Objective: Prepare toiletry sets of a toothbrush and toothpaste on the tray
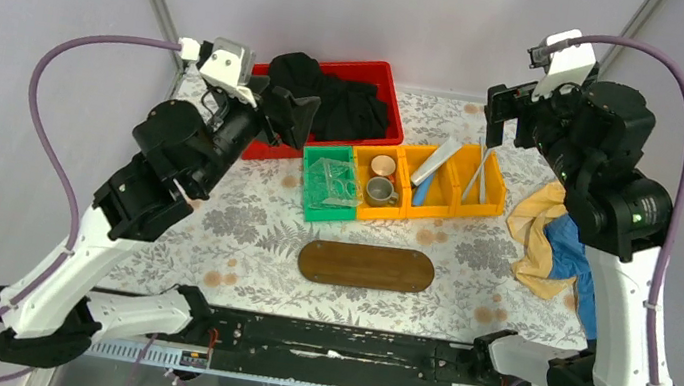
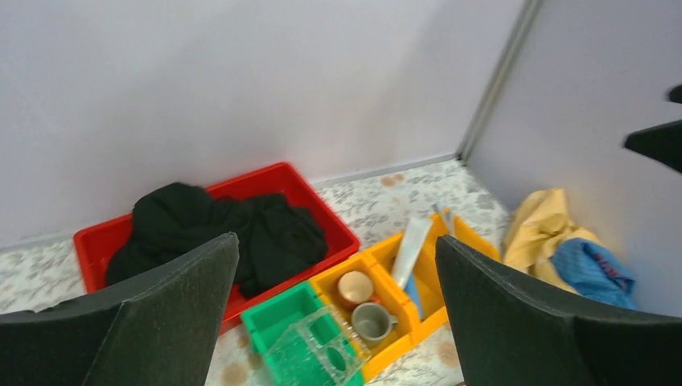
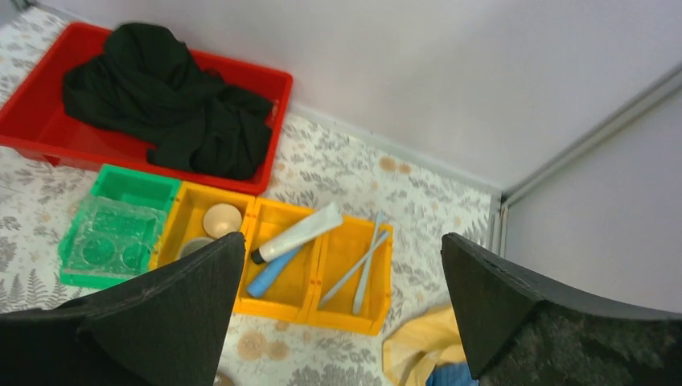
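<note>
The dark-brown oval tray [image 1: 366, 266] lies bare on the table near the front. Two thin pale toothbrushes [image 1: 477, 175] lie crossed in the right yellow bin; they also show in the right wrist view [image 3: 363, 261]. A silvery-white toothpaste tube [image 1: 437, 159] lies over a blue tube [image 1: 422, 188] in the middle yellow bin, also seen in the right wrist view: white tube [image 3: 299, 232], blue tube [image 3: 269, 275]. My left gripper [image 1: 291, 110] is open and empty, raised over the red bin. My right gripper [image 1: 497, 109] is open and empty, raised behind the yellow bins.
A red bin [image 1: 387, 93] holds black cloth [image 1: 332, 91]. A green bin [image 1: 310, 211] holds a clear ribbed plastic box [image 1: 333, 184]. The left yellow bin holds two cups [image 1: 381, 179]. Yellow and blue cloths [image 1: 553, 243] lie at the right by the right arm.
</note>
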